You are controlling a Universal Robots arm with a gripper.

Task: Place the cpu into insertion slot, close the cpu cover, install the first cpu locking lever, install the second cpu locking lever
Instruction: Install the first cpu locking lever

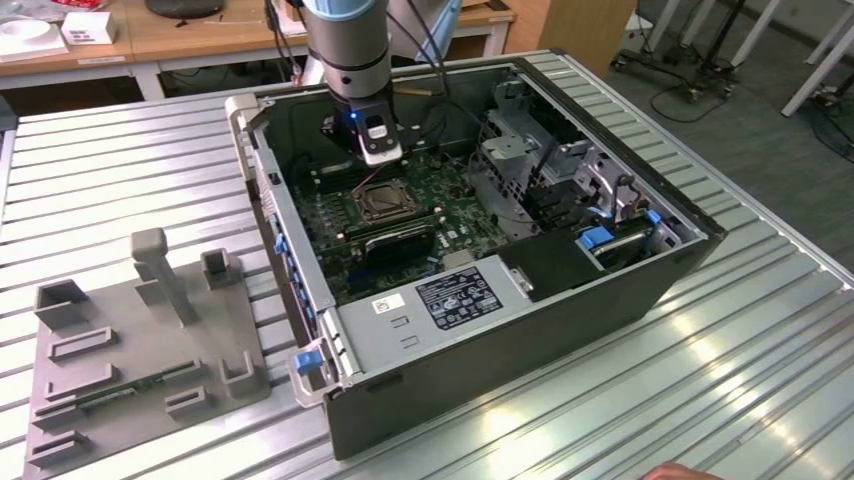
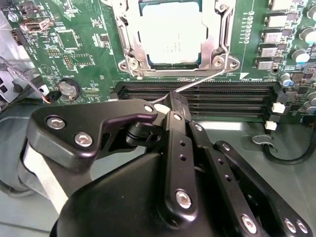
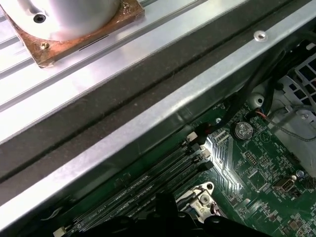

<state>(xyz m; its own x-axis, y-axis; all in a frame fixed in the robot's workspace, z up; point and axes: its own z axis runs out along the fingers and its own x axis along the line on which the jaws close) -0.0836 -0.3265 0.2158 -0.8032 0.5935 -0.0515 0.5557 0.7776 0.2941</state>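
The cpu (image 2: 170, 32) lies flat in the insertion slot (image 1: 356, 200), silvery top up, and the cpu cover (image 2: 124, 39) lies down around its edges with the chip showing through the cut-out. From one corner of the socket a thin wire locking lever (image 2: 197, 82) slants across the green motherboard (image 2: 74, 44) and over the long black memory slots (image 2: 207, 96) to the gripper (image 2: 165, 104). The gripper's black fingers are pinched together on the lever's free end. A round coin battery (image 2: 68, 89) sits on the board near the gripper body. In the exterior view the arm (image 1: 350, 60) reaches straight down into an open computer case (image 1: 534, 300) lying on its side, with the gripper just above the board beside the socket. The case rests on a ribbed metal table (image 1: 120, 170). A grey holder (image 1: 147, 330) with upright posts stands close beside the case on the exterior view's left. A fingertip (image 1: 681, 472) shows at the table's near edge.
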